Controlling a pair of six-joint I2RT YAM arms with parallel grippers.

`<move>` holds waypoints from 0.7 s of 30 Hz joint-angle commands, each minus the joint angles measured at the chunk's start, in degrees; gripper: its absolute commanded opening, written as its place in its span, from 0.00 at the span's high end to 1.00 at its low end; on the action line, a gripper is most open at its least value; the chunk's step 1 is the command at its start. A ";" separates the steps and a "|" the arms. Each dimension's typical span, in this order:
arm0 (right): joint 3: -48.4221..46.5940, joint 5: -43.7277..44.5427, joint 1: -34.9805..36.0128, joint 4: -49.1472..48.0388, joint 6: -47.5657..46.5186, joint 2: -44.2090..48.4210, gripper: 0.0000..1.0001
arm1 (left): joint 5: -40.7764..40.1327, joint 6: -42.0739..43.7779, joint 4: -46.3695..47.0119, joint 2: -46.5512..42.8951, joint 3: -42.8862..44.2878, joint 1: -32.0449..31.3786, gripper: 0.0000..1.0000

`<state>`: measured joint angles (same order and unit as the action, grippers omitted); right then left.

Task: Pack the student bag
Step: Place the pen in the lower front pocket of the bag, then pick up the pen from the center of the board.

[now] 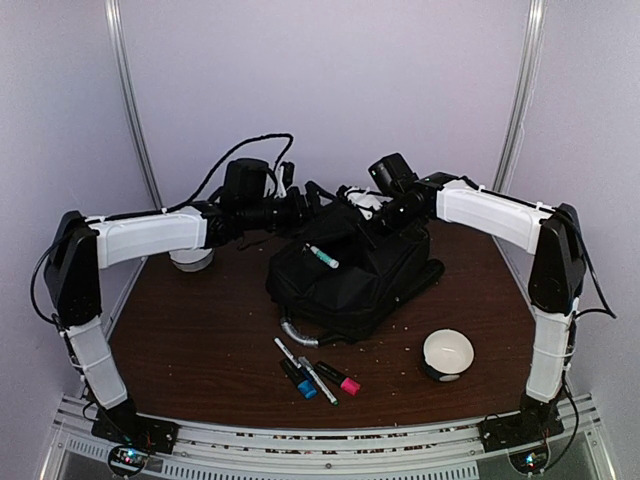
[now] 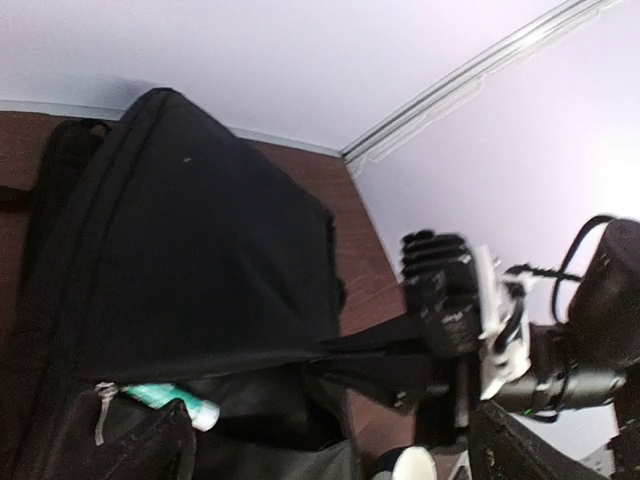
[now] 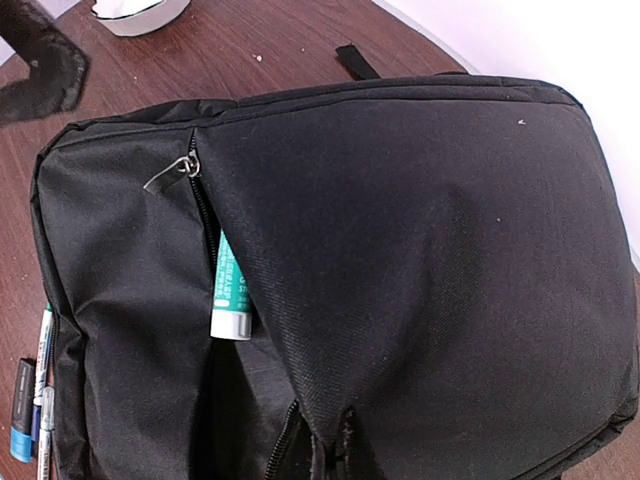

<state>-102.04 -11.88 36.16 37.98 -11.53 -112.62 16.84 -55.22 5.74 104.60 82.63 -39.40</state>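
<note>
the left gripper (image 1: 298, 208) hangs by the far left edge of the student bag (image 1: 350, 280), fingers apart with nothing between them; loose pens (image 1: 310, 372) lie on the table in front of the bag; the bag itself lies flat in the middle of the table, one pocket unzipped; a teal-and-white tube (image 3: 230, 295) lies in that pocket's slit, much of it showing, just below the zip pull (image 3: 185, 168); the right gripper (image 2: 425, 360) is clamped on a fold of the bag's fabric and lifts it taut, propping the mouth open; to do this well, i judge the left should nudge the tube along the slit until it drops inside, while the right holds the fold high; releasing early would likely trap the tube at the lip.
</note>
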 commanded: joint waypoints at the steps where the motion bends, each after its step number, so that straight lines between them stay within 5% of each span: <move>1: -1.07 -3.33 -0.38 -2.51 0.35 1.28 1.00 | -19.18 21.11 -13.69 -8.28 -3.05 -2.08 0.02; 3: -0.95 -4.68 -0.48 -2.35 0.01 0.82 1.00 | -33.13 31.01 -17.45 -11.29 -4.32 -3.92 0.02; 5: -1.09 -6.00 -0.50 -1.90 -0.09 0.06 1.00 | -41.16 31.18 -15.66 -12.95 -8.58 -3.17 0.02; 7: -1.30 -6.39 -0.56 -1.70 0.18 -0.75 1.00 | -34.39 30.38 -15.15 -13.67 -9.93 0.01 0.07; 12: -1.57 -6.44 -0.82 -1.68 0.45 -0.99 1.00 | -16.92 30.07 -23.31 -14.12 -8.91 0.49 0.45; 15: -1.67 -6.48 -0.98 -1.68 0.43 -1.06 1.00 | -13.69 29.89 -22.46 -17.03 -15.64 -2.56 0.49; 21: -1.80 -7.23 -1.08 -1.59 0.56 -1.51 1.00 | -13.40 11.67 -29.06 -19.53 -25.83 -6.69 0.51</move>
<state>-102.04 -15.99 35.22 38.04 -11.55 -113.82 0.89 -32.47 -18.61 86.98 61.39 -44.23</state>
